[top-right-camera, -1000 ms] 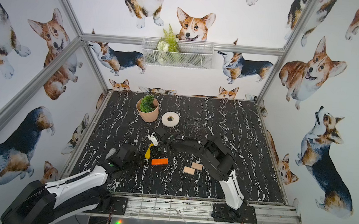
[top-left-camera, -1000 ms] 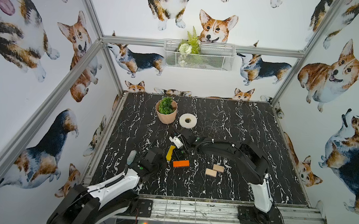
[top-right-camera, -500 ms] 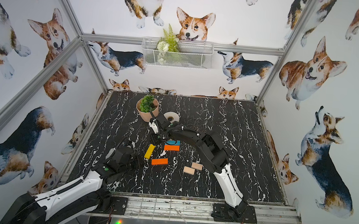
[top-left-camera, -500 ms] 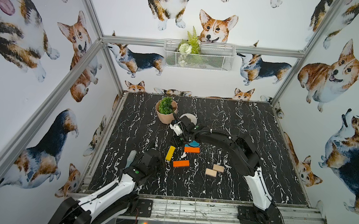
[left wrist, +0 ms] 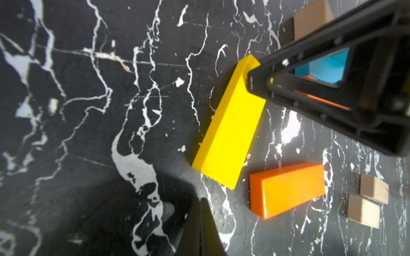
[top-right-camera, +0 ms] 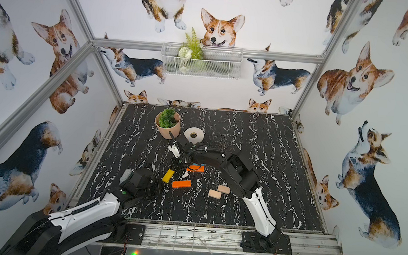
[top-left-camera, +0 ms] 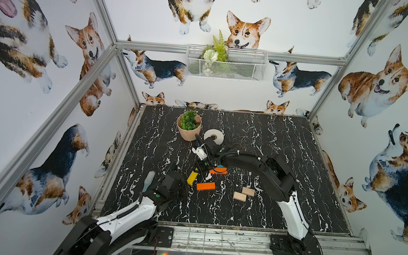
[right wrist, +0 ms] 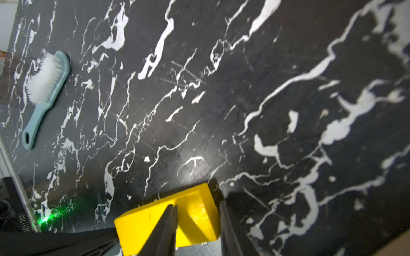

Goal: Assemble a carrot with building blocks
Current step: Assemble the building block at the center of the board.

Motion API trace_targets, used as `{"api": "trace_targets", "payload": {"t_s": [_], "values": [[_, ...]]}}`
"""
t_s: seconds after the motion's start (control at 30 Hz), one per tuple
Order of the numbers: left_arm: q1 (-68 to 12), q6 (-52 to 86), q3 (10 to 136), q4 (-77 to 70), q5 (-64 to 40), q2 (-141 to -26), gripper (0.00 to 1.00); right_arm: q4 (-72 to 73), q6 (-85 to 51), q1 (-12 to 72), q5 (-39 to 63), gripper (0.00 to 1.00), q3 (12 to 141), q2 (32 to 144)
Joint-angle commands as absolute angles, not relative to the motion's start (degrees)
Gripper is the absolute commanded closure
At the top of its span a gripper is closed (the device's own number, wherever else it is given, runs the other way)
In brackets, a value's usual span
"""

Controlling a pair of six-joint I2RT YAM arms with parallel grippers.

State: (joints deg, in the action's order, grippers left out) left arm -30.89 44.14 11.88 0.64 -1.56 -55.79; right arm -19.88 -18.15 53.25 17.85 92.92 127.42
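Observation:
A yellow block [top-left-camera: 192, 178] [left wrist: 228, 133] lies slanted on the black marble table. My right gripper [top-left-camera: 200, 170] [right wrist: 196, 206] is open at its far end. One of its fingers [right wrist: 172, 218] lies over the block's top and the other stands just beyond the end. An orange block [top-left-camera: 205, 186] [left wrist: 286, 188] lies loose beside the yellow one. A second orange block [top-left-camera: 219, 171] with teal pieces [left wrist: 321, 68] against it is partly hidden under the right arm. Two plain-wood rectangles [top-left-camera: 248, 191] [top-left-camera: 239, 196] lie to the right. My left gripper [top-left-camera: 185, 186] [left wrist: 202, 200] is shut and empty, short of the yellow block's near end.
A potted green plant [top-left-camera: 189, 126] and a white tape roll [top-left-camera: 213, 135] stand behind the blocks. A blue-grey brush [top-left-camera: 149, 180] [right wrist: 44, 88] lies by the left arm near the table's left edge. A wire basket [top-left-camera: 225, 65] hangs on the back wall.
My right gripper has come back from near the pot and down onto the yellow block's far end. The left arm has barely moved. The yellow block has turned and shifted slightly towards the front; the other blocks lie where they were.

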Motion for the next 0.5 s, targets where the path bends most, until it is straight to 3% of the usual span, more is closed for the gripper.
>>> {"api": "trace_targets", "payload": {"t_s": [0.0,0.47], "values": [[-30.8,44.4,11.8,-1.3,0.0,-56.9,0.95,-17.5,-19.9,53.6,18.9,0.65,90.4,126.1],[-30.9,43.3,12.5,-5.1,-0.6,-62.5,0.95,-13.1,-24.8,56.9,17.1,0.68,79.8,118.1]]}}
